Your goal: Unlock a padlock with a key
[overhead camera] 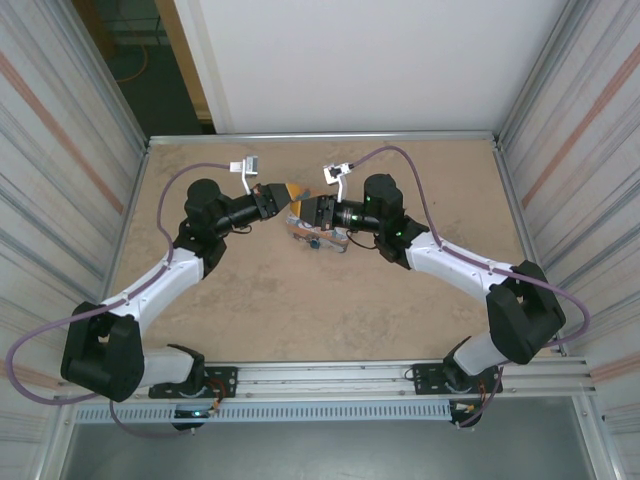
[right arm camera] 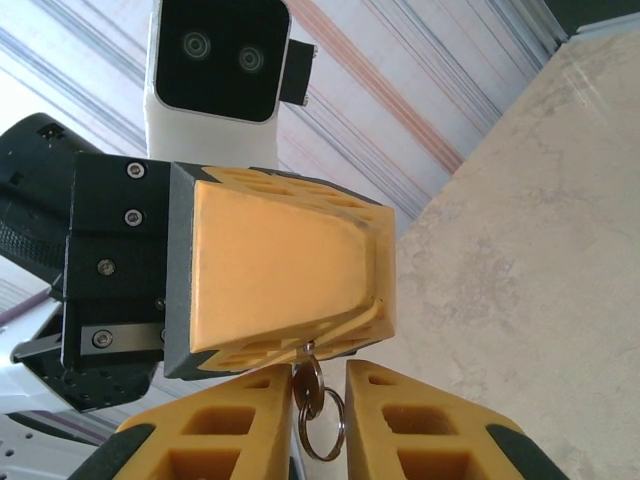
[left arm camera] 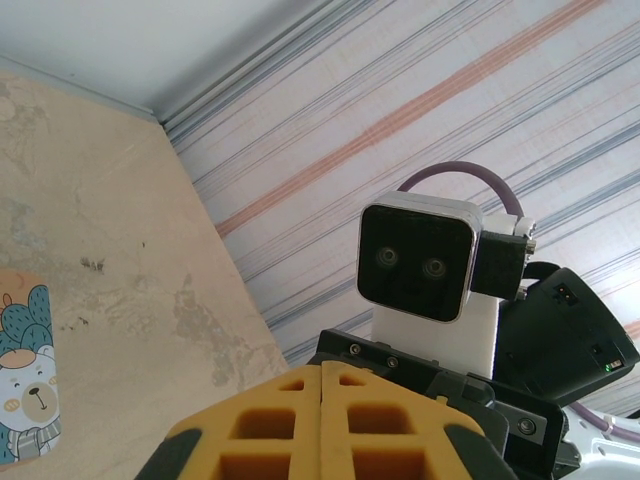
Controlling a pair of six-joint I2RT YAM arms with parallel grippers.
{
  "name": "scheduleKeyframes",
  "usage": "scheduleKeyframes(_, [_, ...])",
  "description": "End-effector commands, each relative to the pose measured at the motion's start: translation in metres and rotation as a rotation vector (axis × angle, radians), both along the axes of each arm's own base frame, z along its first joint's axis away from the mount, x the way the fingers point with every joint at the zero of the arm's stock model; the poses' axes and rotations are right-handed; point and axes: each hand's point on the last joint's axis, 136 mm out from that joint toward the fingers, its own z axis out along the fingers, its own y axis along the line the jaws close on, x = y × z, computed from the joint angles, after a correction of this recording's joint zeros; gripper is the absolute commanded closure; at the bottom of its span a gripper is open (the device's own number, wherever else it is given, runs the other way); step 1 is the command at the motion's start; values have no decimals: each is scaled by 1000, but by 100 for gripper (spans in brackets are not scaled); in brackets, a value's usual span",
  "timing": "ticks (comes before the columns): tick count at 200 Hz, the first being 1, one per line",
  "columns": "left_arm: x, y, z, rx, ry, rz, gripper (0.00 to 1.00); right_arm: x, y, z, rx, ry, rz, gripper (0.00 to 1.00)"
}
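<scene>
2 tools (overhead camera: 292, 192) (overhead camera: 304, 210), 1 key (right arm camera: 307, 382), 1 box (left arm camera: 28, 385).

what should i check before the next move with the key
1. left gripper shut on the key: ok, key pokes out from its closed fingers.
2. right gripper free of the key ring: cannot tell, ring hangs between its parted fingers.
3. padlock located: ok, low under both grippers, at the box.
4. keyhole facing the key: cannot tell, too small.
5. padlock held steady: not ok, neither gripper is on it.
</scene>
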Motion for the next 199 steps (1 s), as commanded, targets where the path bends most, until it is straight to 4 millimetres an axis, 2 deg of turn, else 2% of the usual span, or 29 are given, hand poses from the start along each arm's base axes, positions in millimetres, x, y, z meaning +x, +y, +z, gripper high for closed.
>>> scheduleKeyframes(1, [-4,1,10,-15,-42,2,100,-5,-2,5,7,-3,4,85])
scheduleKeyframes(40, [-3,3,10,-16,-41,10,100,-5,-4,2,-8,-2,-6,99])
scheduleKeyframes(56, [-2,6,11,-18,-43,17,100,-5,-7,0,-24,-5,-21,100])
scheduleKeyframes(90, [-7,12,17,12,-74,22,72,-5,-14,-6,-76,-11,-43,100])
scheduleKeyframes(125, [-11,32,12,96,-80,92,49,-5,-26,-20,-150,-22,-55,100])
scheduleKeyframes(148, [-16,44,-7,197,-61,143,39,1,-37,-40,-218,-3,-63,100])
scheduleKeyframes(167, [-21,53,-31,282,-27,169,36,8,-49,-62,-260,36,-74,100])
scheduleKeyframes(199, [-27,58,-82,364,66,167,37,23,-65,-101,-303,143,-90,100])
